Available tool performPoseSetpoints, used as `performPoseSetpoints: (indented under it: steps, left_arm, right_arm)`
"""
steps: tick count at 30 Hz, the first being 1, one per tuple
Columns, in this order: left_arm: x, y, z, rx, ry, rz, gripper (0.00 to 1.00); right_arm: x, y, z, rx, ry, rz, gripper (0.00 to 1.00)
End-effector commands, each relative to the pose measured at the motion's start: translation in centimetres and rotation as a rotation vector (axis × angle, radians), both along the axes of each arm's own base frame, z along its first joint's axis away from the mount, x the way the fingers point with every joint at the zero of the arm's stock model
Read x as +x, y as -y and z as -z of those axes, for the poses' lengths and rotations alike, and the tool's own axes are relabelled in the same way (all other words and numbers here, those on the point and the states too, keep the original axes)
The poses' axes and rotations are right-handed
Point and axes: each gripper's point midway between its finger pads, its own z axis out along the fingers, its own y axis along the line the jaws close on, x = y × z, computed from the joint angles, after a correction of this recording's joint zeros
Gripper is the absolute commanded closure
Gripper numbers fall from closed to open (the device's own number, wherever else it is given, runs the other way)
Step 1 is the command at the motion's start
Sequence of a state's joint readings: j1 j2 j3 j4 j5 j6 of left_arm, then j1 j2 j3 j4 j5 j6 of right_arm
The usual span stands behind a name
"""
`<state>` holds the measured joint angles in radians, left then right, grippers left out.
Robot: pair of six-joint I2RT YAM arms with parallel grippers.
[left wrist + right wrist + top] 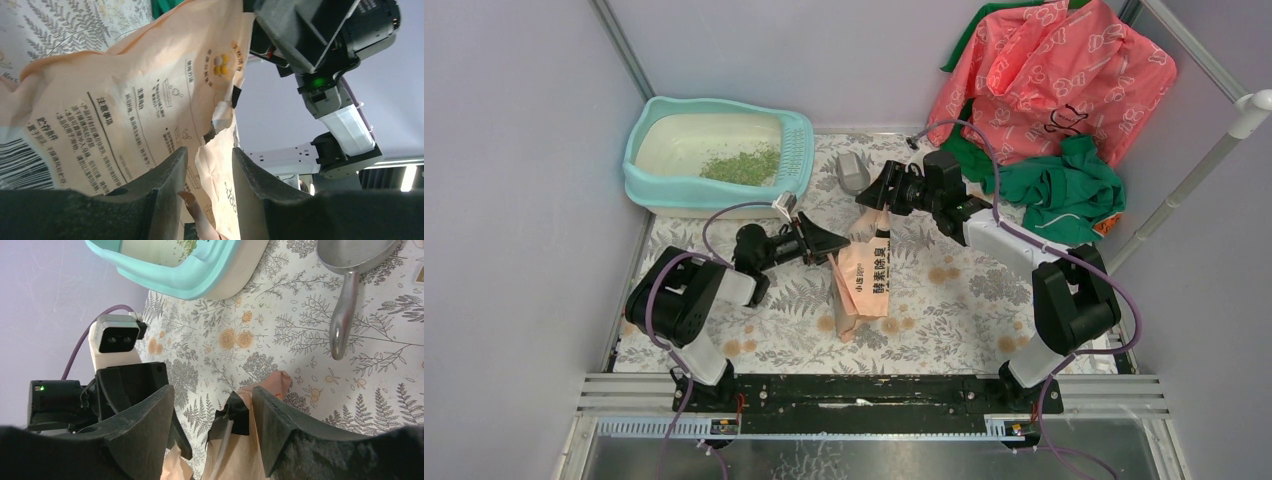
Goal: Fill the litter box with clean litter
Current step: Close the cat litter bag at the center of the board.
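Top view: a turquoise litter box sits at the far left corner of a flower-patterned table. A patch of green litter lies in its white pan, towards the slotted end. A grey scoop lies just beside the box on its right. A pink-orange printed bag is mid-table, between the two arms. The left gripper reaches its upper left edge, and the right gripper is at its top. Red and green clothes are heaped at the far right.

Left wrist view: the left gripper's two dark fingers stand apart. The bag's torn paper edge hangs loose in the gap, not pinched.

Right wrist view: the right gripper's fingers are spread wide. The bag's crumpled top sits between them, unclamped. The box corner and the scoop lie beyond on the table.
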<state>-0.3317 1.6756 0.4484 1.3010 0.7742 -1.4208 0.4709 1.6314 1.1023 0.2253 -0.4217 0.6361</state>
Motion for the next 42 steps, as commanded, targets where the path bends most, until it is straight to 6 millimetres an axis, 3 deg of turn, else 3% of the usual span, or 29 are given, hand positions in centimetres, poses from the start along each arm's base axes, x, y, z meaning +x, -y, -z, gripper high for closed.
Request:
performPoseSetpoints:
  steps: [1, 4, 9, 12, 20, 27, 42]
  left_arm:
    - [-0.8, 0.1, 0.2, 0.037, 0.044, 0.009, 0.54]
    - [-1.2, 0.4, -0.1, 0.038, 0.057, 0.022, 0.57]
    - [-1.8, 0.6, 0.2, 0.057, 0.053, 0.022, 0.78]
    - [-2.2, 0.5, 0.4, 0.06, 0.049, 0.019, 0.84]
    - [-3.2, 0.0, 1.2, 0.091, 0.04, 0.003, 0.86]
    - [-3.7, -0.1, 1.7, 0.107, 0.034, 0.0, 0.87]
    - [-4.6, -0.6, 3.2, 0.104, 0.007, -0.008, 0.87]
  right_arm:
    - [-0.6, -0.6, -4.0, 0.081, 0.078, -0.046, 0.34]
    - [-0.9, -0.8, -4.0, 0.095, 0.072, -0.056, 0.33]
    - [-1.3, -1.1, -4.0, 0.105, 0.065, -0.067, 0.33]
    - [-1.4, -1.2, -4.1, 0.109, 0.066, -0.072, 0.32]
    - [-2.3, -0.8, -4.7, 0.111, 0.067, -0.075, 0.29]
    - [-3.2, -0.2, -4.0, 0.108, 0.05, -0.061, 0.27]
    - [-2.7, -0.4, -3.2, 0.121, 0.028, -0.038, 0.39]
